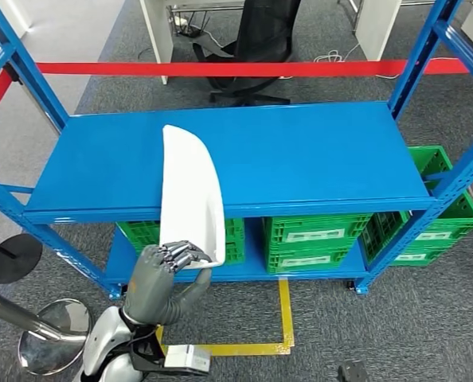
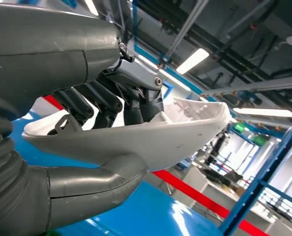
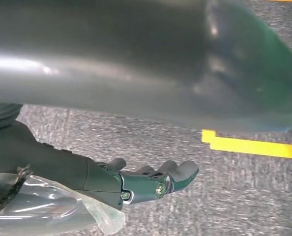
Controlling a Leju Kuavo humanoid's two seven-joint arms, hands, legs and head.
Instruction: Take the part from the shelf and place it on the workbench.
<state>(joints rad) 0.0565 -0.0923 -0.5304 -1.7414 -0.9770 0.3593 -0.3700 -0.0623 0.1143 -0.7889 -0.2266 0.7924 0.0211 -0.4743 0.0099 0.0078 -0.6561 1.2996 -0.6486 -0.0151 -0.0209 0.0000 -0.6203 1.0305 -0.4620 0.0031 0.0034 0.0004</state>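
Your left hand (image 1: 162,274) grips the white part (image 1: 191,191) by its near edge, fingers inside, thumb beneath; the far end reaches ahead over the blue shelf (image 1: 318,159). Lift it level before turning. Your right hand (image 3: 137,182) hangs with fingers apart, holding nothing.

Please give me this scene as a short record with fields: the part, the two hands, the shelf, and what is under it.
part: white curved plastic shell, near end gripped, far end over the shelf top; contact with it unclear
left hand: grey many-fingered hand grips the shell's near edge, fingers inside, thumb outside
right hand: hangs over grey carpet, holds nothing
shelf: blue metal rack
below: green plastic crates
floor: yellow tape marking
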